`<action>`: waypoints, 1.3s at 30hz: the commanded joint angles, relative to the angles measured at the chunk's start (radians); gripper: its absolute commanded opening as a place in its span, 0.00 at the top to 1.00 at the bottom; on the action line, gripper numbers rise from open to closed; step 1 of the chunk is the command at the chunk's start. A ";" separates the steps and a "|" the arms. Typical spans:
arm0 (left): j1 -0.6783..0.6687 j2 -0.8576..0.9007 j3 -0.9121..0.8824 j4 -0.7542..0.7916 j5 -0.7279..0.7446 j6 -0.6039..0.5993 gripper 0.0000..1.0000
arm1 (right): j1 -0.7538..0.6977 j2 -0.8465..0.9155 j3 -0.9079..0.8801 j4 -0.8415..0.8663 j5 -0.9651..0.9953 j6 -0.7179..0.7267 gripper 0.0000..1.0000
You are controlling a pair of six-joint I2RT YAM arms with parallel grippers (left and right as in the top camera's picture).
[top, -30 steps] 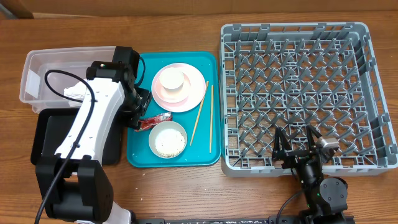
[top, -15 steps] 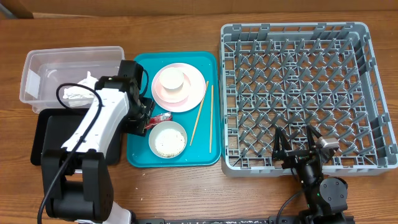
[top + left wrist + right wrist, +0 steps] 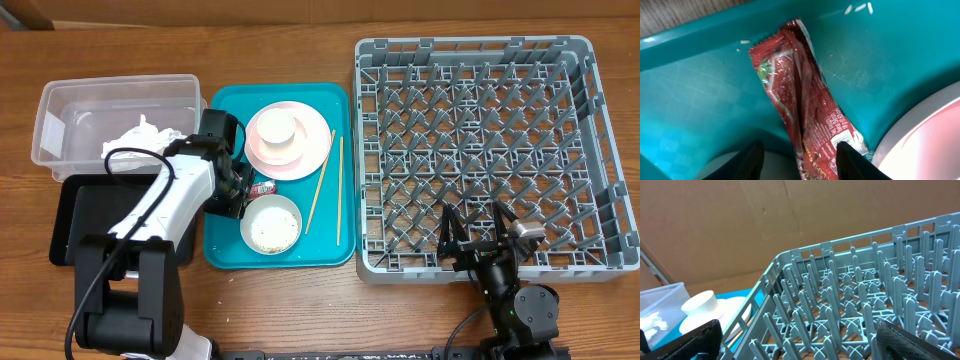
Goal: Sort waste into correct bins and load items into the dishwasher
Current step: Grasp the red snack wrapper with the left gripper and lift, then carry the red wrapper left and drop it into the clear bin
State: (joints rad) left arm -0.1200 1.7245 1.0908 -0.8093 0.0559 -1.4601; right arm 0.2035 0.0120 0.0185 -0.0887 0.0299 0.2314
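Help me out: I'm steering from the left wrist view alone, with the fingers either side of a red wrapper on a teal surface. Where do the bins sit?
Observer: The clear tub stands at the far left of the table, just past the teal tray's left edge, and the black tray sits directly in front of it.
Operator: Is anything in the tub?
Observer: Yes, crumpled white paper lies inside it.
Operator: Could the other arm get in my way?
Observer: Unlikely. The right gripper hangs open over the dish rack's near edge, well apart from the teal tray.
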 commanded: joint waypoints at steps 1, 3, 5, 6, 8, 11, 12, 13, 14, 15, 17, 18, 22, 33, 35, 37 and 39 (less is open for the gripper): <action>-0.013 0.010 -0.030 0.034 -0.037 -0.006 0.55 | -0.004 -0.009 -0.010 0.007 -0.002 -0.003 0.00; -0.014 0.010 -0.030 0.036 -0.043 -0.006 0.57 | -0.004 -0.009 -0.010 0.007 -0.002 -0.003 0.00; -0.014 0.012 -0.030 0.036 -0.055 -0.006 0.59 | -0.004 -0.009 -0.010 0.007 -0.002 -0.003 0.00; -0.014 0.019 -0.030 0.036 -0.063 -0.005 0.61 | -0.004 -0.009 -0.010 0.007 -0.002 -0.003 0.00; -0.014 0.030 -0.030 0.036 -0.064 -0.002 0.61 | -0.004 -0.009 -0.010 0.007 -0.002 -0.003 0.00; -0.014 0.062 -0.030 0.040 -0.063 -0.002 0.63 | -0.004 -0.009 -0.010 0.007 -0.002 -0.003 0.00; -0.014 0.070 -0.030 0.045 -0.063 -0.002 0.64 | -0.004 -0.009 -0.010 0.007 -0.002 -0.003 0.00; -0.014 0.077 -0.030 0.050 -0.063 -0.002 0.65 | -0.004 -0.009 -0.010 0.007 -0.002 -0.003 0.00; -0.014 0.085 -0.030 0.058 -0.063 -0.002 0.66 | -0.004 -0.009 -0.010 0.007 -0.002 -0.003 0.00; -0.014 0.091 -0.030 0.064 -0.057 -0.002 0.69 | -0.004 -0.009 -0.010 0.007 -0.002 -0.003 0.00; -0.013 0.093 -0.030 0.078 -0.054 -0.002 0.75 | -0.004 -0.009 -0.010 0.007 -0.002 -0.003 0.00; -0.012 0.093 -0.029 0.081 -0.049 -0.002 0.79 | -0.004 -0.009 -0.010 0.007 -0.002 -0.003 0.00; -0.009 0.093 -0.012 0.081 -0.009 0.011 0.92 | -0.004 -0.009 -0.010 0.007 -0.002 -0.003 0.00; -0.002 0.091 0.208 -0.103 0.063 0.037 0.96 | -0.004 -0.009 -0.010 0.007 -0.002 -0.003 0.00; 0.002 0.091 0.271 -0.137 0.065 0.061 0.96 | -0.004 -0.009 -0.010 0.007 -0.002 -0.003 0.00; 0.005 0.091 0.341 -0.176 0.063 0.084 0.96 | -0.004 -0.009 -0.010 0.007 -0.002 -0.003 0.00; 0.012 0.091 0.402 -0.199 0.058 0.115 0.96 | -0.004 -0.009 -0.010 0.007 -0.002 -0.003 0.00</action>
State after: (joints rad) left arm -0.1226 1.8057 1.3823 -0.9787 0.1131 -1.4143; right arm 0.2035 0.0120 0.0185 -0.0887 0.0299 0.2310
